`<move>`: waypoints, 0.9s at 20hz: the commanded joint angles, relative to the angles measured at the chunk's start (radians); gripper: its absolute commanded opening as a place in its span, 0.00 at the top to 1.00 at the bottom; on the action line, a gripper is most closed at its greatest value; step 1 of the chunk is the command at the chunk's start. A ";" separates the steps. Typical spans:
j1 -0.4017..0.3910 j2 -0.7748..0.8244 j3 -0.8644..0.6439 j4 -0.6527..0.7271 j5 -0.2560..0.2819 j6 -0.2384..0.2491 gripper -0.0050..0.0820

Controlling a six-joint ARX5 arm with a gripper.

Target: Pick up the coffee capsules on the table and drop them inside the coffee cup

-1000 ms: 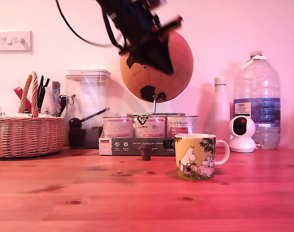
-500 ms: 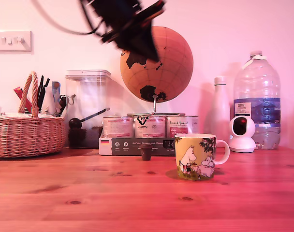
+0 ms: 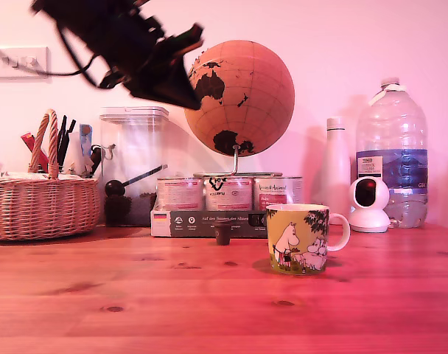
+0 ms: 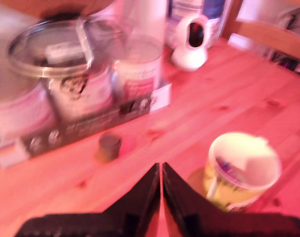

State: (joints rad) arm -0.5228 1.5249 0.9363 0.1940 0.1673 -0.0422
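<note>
The dark brown coffee capsule [image 3: 222, 235] stands on the wooden table [image 3: 172, 295], just in front of the tin box; the wrist view shows this capsule [image 4: 109, 146] blurred. To its right in the exterior view stands the yellow coffee cup [image 3: 298, 237]. Inside the cup [image 4: 261, 146], a blue-purple shape [image 4: 224, 167] lies against the white wall, most likely the other capsule. My gripper [image 3: 193, 99] hangs high in the air at the exterior view's upper left, far above both. Its fingers [image 4: 161, 170] are pressed together with nothing between them.
A black box with three silver tins [image 3: 228, 193] stands behind the capsule, under a brown globe [image 3: 242, 96]. A wicker basket [image 3: 40, 206] and a clear jar [image 3: 133, 162] are at the exterior view's left. A white camera [image 3: 369, 203], a white bottle [image 3: 337, 162] and a large water bottle [image 3: 392, 147] are at its right.
The arm has swung across the top of the exterior view from in front of the globe towards the left. The capsule and the cup have not moved.
</note>
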 commanded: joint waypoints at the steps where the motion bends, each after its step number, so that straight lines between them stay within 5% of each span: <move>1: 0.000 -0.008 -0.053 0.066 -0.013 -0.013 0.96; 14: 0.020 -0.009 -0.349 0.462 -0.045 -0.086 0.95; 16: 0.020 -0.008 -0.369 0.491 -0.064 -0.093 0.83; 18: 0.020 -0.008 -0.370 0.483 -0.064 -0.092 0.49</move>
State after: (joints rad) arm -0.5037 1.5249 0.5865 0.6670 0.1032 -0.1287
